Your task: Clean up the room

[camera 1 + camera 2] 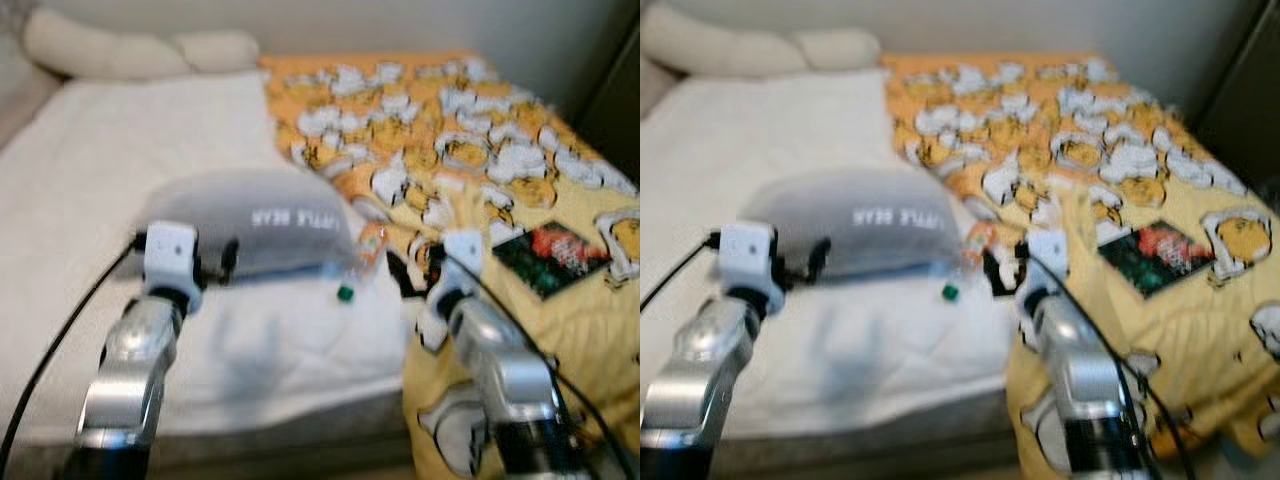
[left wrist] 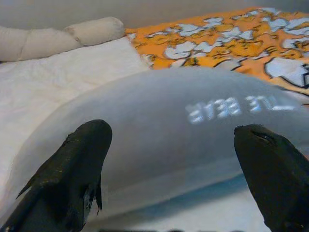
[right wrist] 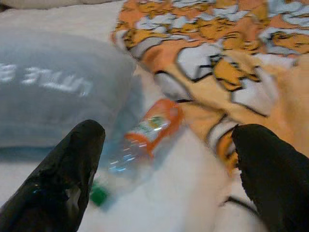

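On the white bed [image 1: 120, 200], clear orange-labelled, green-capped bottle [image 3: 140, 145] beside grey pillow [image 1: 250, 225], both grippers spread.

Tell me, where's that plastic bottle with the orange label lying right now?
The bottle lies on the white sheet, between the grey pillow on its left and the orange patterned blanket on its right, just ahead of the right gripper.

Soft even daylight, motion-blurred, faint shadows
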Available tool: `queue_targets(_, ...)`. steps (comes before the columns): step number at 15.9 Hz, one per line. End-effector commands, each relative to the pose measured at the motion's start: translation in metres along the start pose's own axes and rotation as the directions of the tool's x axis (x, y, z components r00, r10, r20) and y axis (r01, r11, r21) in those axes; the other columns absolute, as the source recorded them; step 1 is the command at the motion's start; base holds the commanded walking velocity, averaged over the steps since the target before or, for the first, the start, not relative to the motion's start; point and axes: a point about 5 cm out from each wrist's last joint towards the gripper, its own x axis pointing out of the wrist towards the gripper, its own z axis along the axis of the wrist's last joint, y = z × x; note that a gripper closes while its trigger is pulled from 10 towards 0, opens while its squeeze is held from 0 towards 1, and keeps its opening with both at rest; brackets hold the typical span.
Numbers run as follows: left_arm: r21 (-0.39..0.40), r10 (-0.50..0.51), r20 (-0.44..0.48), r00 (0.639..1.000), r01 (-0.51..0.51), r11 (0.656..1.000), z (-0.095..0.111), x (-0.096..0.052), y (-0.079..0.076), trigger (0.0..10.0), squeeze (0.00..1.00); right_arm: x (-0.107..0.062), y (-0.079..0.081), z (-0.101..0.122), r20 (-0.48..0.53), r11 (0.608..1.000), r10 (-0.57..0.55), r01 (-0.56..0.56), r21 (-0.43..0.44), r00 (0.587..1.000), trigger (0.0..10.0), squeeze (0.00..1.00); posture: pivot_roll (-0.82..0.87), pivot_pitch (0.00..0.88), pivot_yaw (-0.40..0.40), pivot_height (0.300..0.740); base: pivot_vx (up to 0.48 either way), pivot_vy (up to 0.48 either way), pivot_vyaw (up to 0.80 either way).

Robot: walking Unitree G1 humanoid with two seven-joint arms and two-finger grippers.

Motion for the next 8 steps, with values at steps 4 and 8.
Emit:
queue_targets(4, 0.008, -0.048, 0.024, 0.999, 0.048, 0.999, 0.005, 0.004, -0.009, 10.0, 0.0, 0.0, -0.009, -0.002, -0.031, 1.0, -0.026, 0.026, -0.009, 0.999, 10.0, 0.0, -0.12, 0.0, 0.005, 0.74, 0.295, 0.0, 0.0)
queue_targets(8, 0.085, -0.283, -0.004, 0.959, 0.282, 0.956, 0.007, -0.005, -0.026, 10.0, 0.0, 0.0, -0.011, -0.017, -0.161, 0.997, -0.066, 0.072, 0.034, 0.985, 10.0, 1.0, -0.12, 0.0, 0.009, 0.74, 0.0, 0.0, 0.0)
